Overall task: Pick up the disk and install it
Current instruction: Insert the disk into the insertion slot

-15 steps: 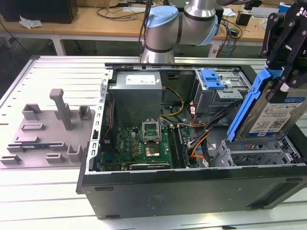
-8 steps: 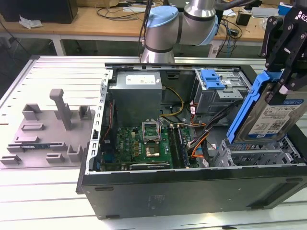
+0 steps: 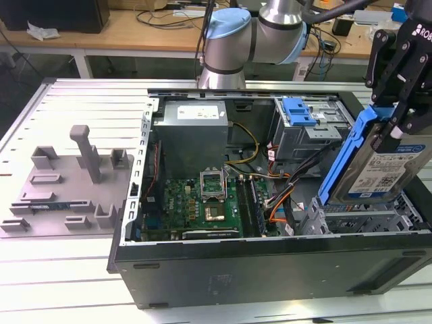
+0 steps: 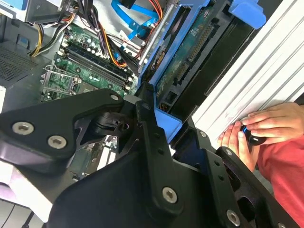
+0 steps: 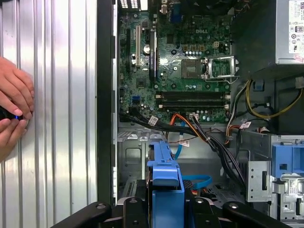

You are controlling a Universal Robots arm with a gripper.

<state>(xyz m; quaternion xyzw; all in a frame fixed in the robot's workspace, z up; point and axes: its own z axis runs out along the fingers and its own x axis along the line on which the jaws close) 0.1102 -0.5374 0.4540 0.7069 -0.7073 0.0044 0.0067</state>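
At 9 o'clock in the exterior view, a grey fixture [image 3: 74, 182] sits on the slatted surface [image 3: 67, 290]. Beside it lies the open computer case [image 3: 270, 270]. Inside are the motherboard [image 3: 202, 202] at centre, the grey power supply [image 3: 196, 135] at 12 o'clock and a blue latch [image 3: 300, 111] at 1 o'clock.

At 3 o'clock, the hand [image 3: 398, 131] is clamped on the disk [image 3: 391, 169]. It holds the disk tilted, label outward, just above the metal drive cage [image 3: 364, 219] at the case's 4 o'clock corner. In the first wrist view the disk's blue bracket [image 5: 165, 175] points into the case.

The step in hand appears to be carrying the disk to its bay. Doing that well likely means keeping the grip firm on the bracket and the disk's long edges parallel to the cage walls, with no twist. The orange and black cables [image 3: 283, 199] draped at the cage's 9 o'clock side could snag the bracket's lower corner.

Outside the case wall, a person's fingers [image 5: 16, 92] rest on the surface around a small dark object, well apart from the disk.
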